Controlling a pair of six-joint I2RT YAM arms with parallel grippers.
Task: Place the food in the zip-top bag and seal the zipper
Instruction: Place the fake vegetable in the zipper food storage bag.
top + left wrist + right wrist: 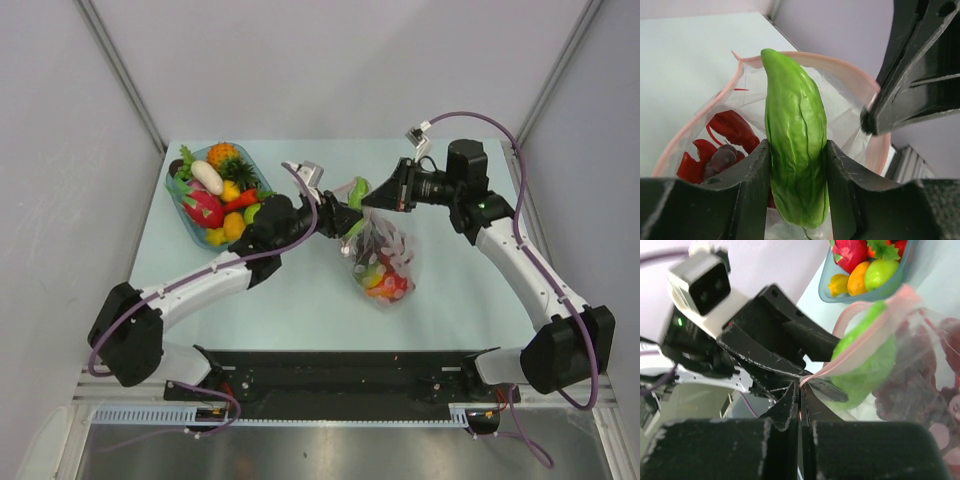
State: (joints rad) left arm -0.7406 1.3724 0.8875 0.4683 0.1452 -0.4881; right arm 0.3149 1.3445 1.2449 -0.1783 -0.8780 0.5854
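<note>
Green toy gourd (796, 145) in left gripper (797, 150); zip-top bag (390, 250) rim in right gripper (800, 390).

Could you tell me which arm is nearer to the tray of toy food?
Left. The left arm passes just beside the right end of the tray, holding a green vegetable at the mouth of the bag. The right arm reaches in from beyond the bag, pinching its rim.
</note>
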